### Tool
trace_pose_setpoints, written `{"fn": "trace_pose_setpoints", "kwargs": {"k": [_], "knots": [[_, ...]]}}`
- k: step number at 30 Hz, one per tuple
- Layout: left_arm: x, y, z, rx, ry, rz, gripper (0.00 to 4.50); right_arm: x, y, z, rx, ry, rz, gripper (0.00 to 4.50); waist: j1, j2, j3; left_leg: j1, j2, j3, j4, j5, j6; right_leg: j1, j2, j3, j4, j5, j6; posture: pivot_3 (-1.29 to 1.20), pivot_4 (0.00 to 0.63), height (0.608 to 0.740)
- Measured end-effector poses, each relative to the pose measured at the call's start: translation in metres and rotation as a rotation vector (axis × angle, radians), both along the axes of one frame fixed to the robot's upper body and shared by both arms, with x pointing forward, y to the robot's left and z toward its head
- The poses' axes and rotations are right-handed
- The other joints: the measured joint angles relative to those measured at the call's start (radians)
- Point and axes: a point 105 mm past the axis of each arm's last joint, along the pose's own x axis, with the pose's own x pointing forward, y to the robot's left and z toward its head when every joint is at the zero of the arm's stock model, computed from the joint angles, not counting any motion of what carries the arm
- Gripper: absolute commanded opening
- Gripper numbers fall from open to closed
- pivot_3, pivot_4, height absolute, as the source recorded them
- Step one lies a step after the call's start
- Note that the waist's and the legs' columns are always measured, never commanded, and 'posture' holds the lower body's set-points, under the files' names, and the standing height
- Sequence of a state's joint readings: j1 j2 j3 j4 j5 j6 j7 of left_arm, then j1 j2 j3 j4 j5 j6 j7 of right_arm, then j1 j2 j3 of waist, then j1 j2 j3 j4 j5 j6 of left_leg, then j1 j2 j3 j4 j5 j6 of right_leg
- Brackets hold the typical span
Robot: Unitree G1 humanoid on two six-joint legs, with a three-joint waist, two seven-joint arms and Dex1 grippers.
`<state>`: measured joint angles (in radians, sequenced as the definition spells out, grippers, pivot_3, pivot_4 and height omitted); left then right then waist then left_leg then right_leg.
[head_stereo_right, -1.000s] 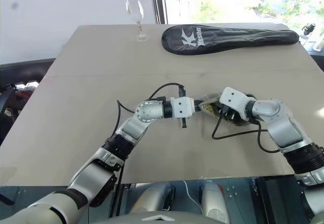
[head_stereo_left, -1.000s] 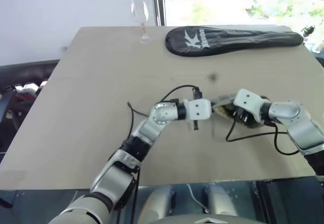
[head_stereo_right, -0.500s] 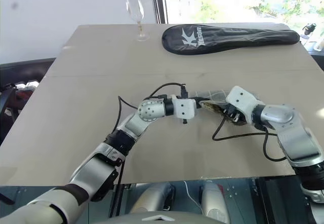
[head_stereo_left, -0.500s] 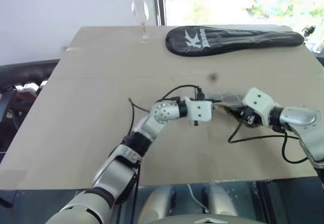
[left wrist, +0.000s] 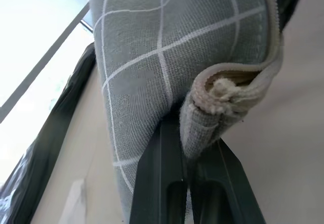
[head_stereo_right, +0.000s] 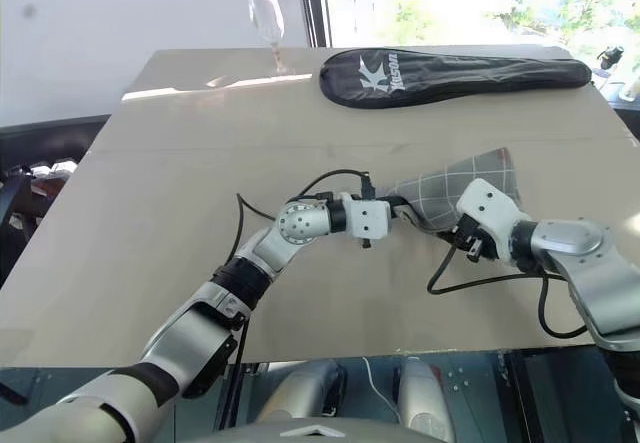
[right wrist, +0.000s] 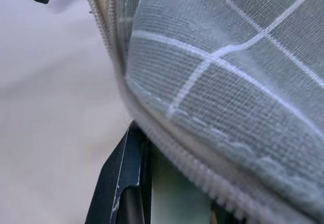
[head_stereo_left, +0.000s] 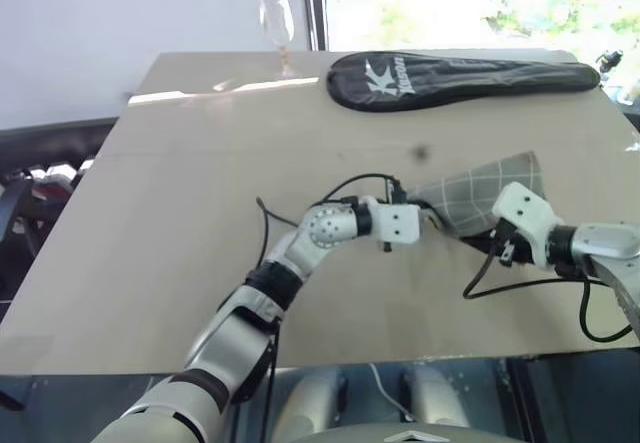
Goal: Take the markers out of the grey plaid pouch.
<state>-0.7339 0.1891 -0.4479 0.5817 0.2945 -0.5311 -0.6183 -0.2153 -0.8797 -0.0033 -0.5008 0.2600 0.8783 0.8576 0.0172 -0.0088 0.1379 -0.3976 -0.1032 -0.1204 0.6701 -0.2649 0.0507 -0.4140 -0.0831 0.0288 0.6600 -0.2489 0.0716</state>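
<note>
In the left eye view the grey plaid pouch (head_stereo_left: 480,191) is held up off the beige worktop (head_stereo_left: 180,193) between the two hands, its far corner tilted upward; the left hand (head_stereo_left: 425,215) is closed on the pouch's near-left end, and the right hand (head_stereo_left: 503,246) sits against its lower right edge. At the far edge of the worktop lie a long black racket cover (head_stereo_left: 460,75) and, just left of it, an upright wine glass (head_stereo_left: 278,33), both well apart from the pouch. The right eye view gives the same scene. In the left wrist view the two black fingers (left wrist: 157,183) are pressed together on a folded bit of the pouch's zip end, with cream lining showing at the fold (left wrist: 223,90). In the right wrist view one black finger (right wrist: 124,183) lies under the zip edge of the pouch (right wrist: 228,57), pinching a pale marker just under that edge
</note>
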Motion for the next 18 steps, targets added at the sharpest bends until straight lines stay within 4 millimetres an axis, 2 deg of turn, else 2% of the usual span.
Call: {"fn": "trace_pose_setpoints", "kwargs": {"k": [4, 11, 15, 18], "knots": [[0.002, -0.002, 0.005, -0.039, -0.007, 0.018, 0.0, -0.003, -0.009, -0.001, -0.041, 0.034, -0.043, 0.97, -0.001, 0.0, 0.0, 0.0, 0.0, 0.0, 0.0, 0.0, 0.0, 0.0, 0.0, 0.0, 0.0, 0.0, 0.0, 0.0, 0.15, 0.74], [0.003, -0.008, 0.017, -0.112, 0.022, 0.034, 0.0, 0.0, -0.011, -0.007, -0.067, 0.034, -0.095, 0.97, -0.003, 0.0, 0.0, 0.0, 0.0, 0.0, 0.0, 0.0, 0.0, 0.0, 0.0, 0.0, 0.0, 0.0, 0.0, 0.0, 0.15, 0.74], [0.005, -0.005, 0.017, -0.113, 0.019, 0.041, 0.0, -0.003, -0.007, -0.007, -0.05, 0.049, -0.06, 0.97, -0.003, 0.0, 0.0, 0.0, 0.0, 0.0, 0.0, 0.0, 0.0, 0.0, 0.0, 0.0, 0.0, 0.0, 0.0, 0.0, 0.15, 0.74], [0.006, -0.003, 0.018, -0.113, 0.01, 0.056, 0.0, -0.013, -0.001, -0.005, -0.017, 0.076, 0.015, 0.97, -0.002, 0.0, 0.0, 0.0, 0.0, 0.0, 0.0, 0.0, 0.0, 0.0, 0.0, -0.001, -0.001, 0.0, 0.0, 0.0, 0.15, 0.74]]}}
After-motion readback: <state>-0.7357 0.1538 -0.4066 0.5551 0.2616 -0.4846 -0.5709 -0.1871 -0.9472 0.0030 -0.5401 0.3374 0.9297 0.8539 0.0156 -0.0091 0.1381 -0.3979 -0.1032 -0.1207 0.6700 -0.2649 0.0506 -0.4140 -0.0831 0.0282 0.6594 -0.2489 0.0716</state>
